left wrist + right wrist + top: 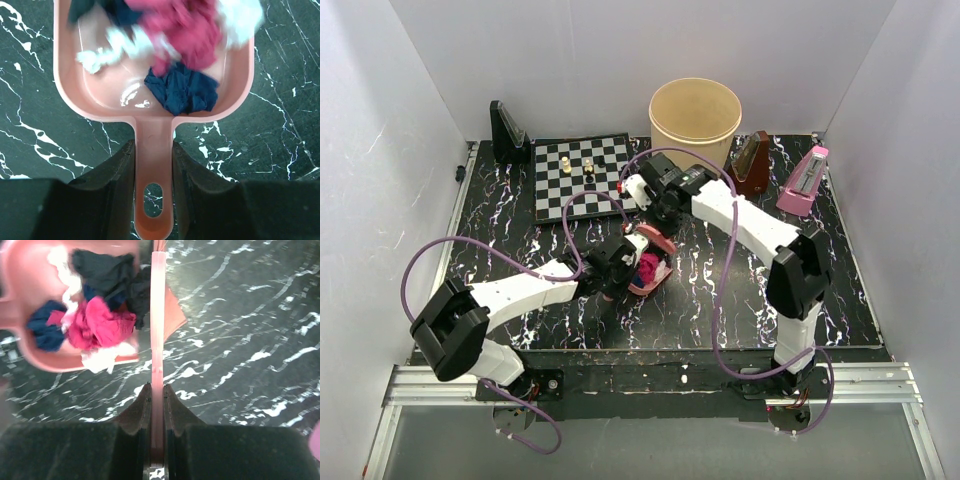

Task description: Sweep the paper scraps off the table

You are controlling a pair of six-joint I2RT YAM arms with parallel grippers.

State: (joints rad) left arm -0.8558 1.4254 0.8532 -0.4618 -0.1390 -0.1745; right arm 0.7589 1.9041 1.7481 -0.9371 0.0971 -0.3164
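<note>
The paper scraps (180, 35), in magenta, dark blue, black and white, lie piled inside the pink dustpan (100, 95). They also show in the right wrist view (100, 322) and the top view (648, 268). My left gripper (153, 160) is shut on the dustpan's handle (152, 150), holding the pan low over the table (710, 300) near its middle. My right gripper (157, 395) is shut on the pink brush's handle (157, 315); the brush head (658, 243) sits at the pan's open end, right beside the scraps.
A chessboard (582, 175) with a few pieces lies at the back left, a black stand (508, 133) beside it. A tan bucket (695, 118) stands at the back centre, with a brown metronome (752, 163) and a pink one (804, 181) to its right.
</note>
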